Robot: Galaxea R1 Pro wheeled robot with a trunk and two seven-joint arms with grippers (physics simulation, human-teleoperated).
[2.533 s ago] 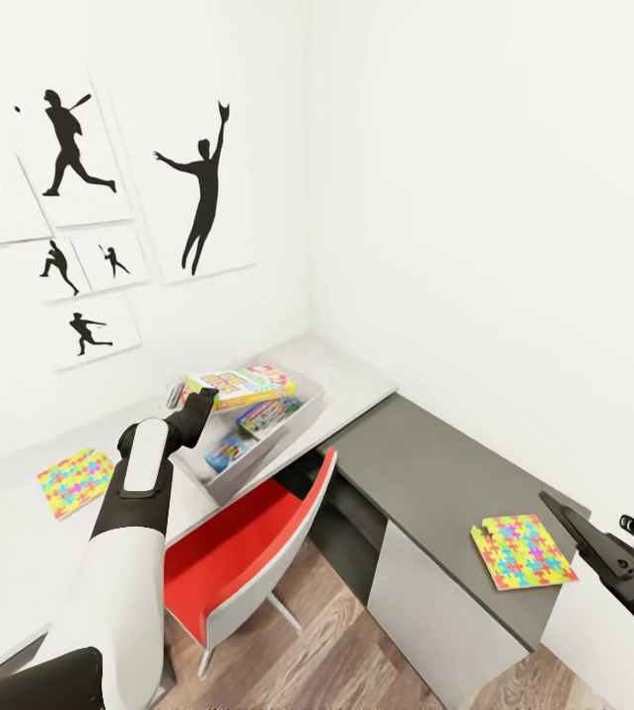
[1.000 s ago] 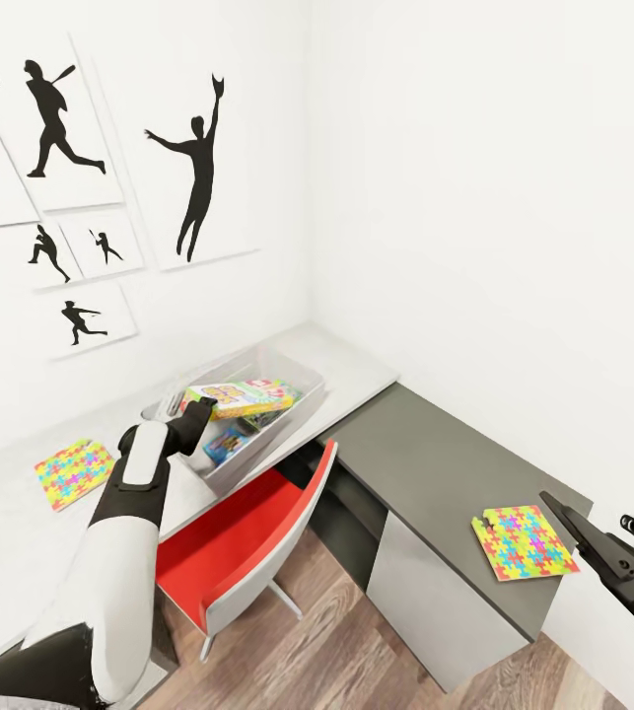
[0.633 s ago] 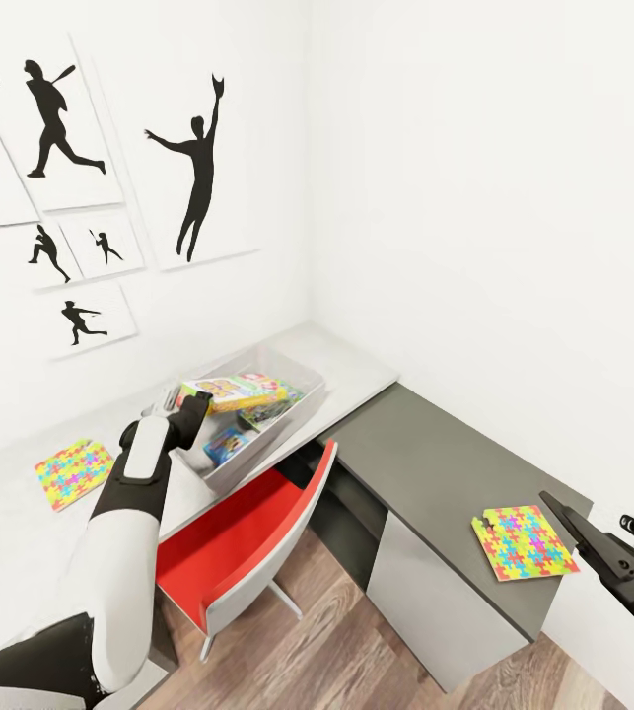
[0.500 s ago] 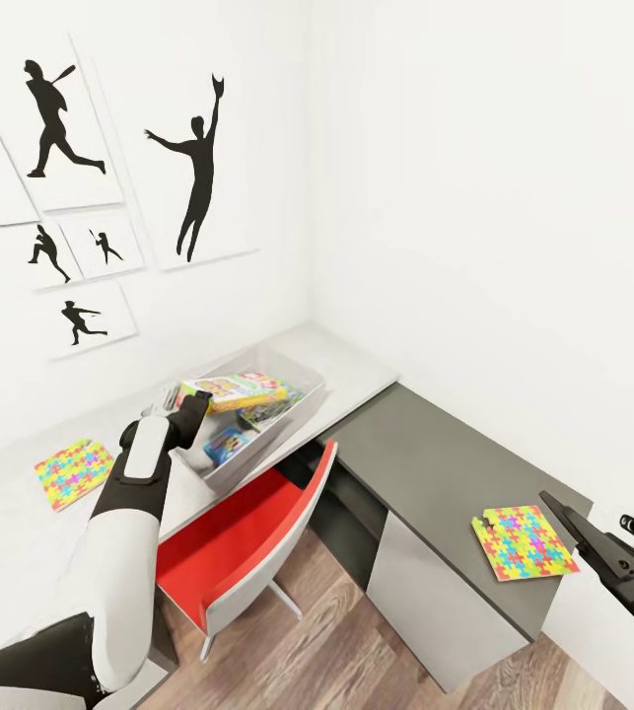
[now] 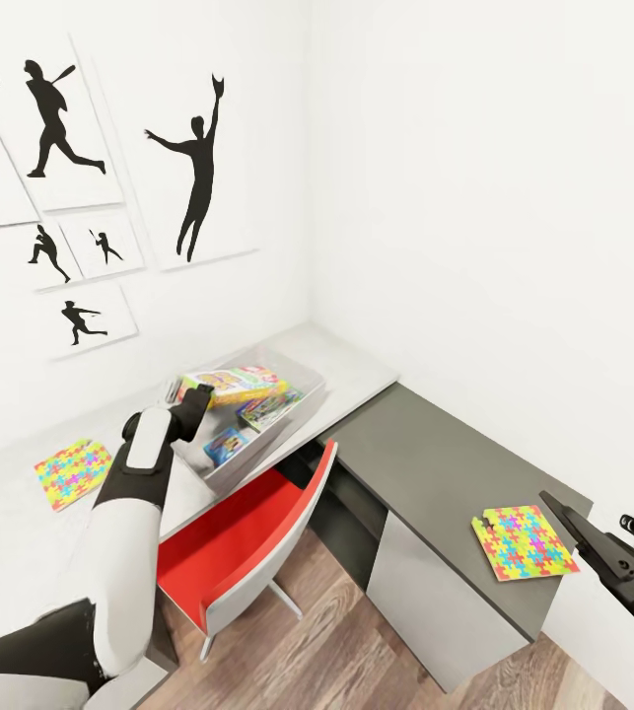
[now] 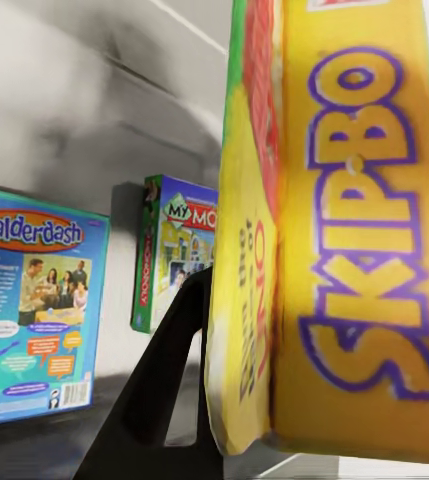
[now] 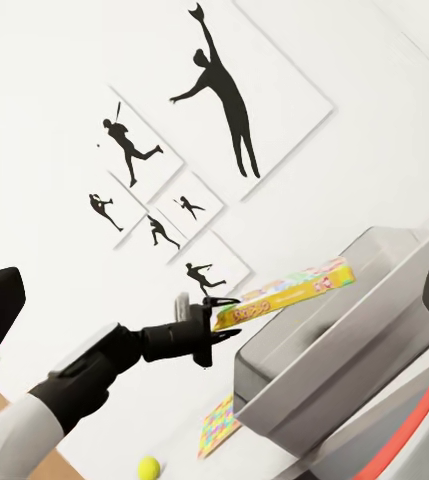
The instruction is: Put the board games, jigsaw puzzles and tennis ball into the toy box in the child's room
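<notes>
Yellow card: the Skip-Bo box [image 6: 334,230] is pinched at one edge by the left gripper [image 5: 196,399]; its free end reaches out over the toy box [image 5: 302,419], roughly level in the right wrist view.
Left jaws: narrow, closed on the Skip-Bo box's edge.
Right jaws: the right gripper [image 5: 593,547] hangs well apart from the bin; its tips stand wide apart, with nothing between them.
Step in hand: lowering the game into the bin, as I judge it. Doing it well means bringing the box down flat until it rests on what lies below, then letting go; released from up here it may tip or catch on the rim.
Below the jaws: the blue Balderdash box [image 6: 36,315] lies on the bin floor, and the Monopoly box [image 6: 174,255] lies there too, face up. Both narrow the room, so the free end should land between them or on top.
Beside the jaws: one jigsaw puzzle [image 5: 72,473] lies on the pale tabletop [image 5: 356,370], not yet binned.
Near the right jaws: the second jigsaw puzzle [image 5: 524,542] sits on the dark tabletop section.
Tennis ball [image 7: 149,467]: on the tabletop, beyond the first puzzle from the bin.
In the way: the red chair [image 5: 243,547], tucked under the bin's near edge, crowds the approach.
</notes>
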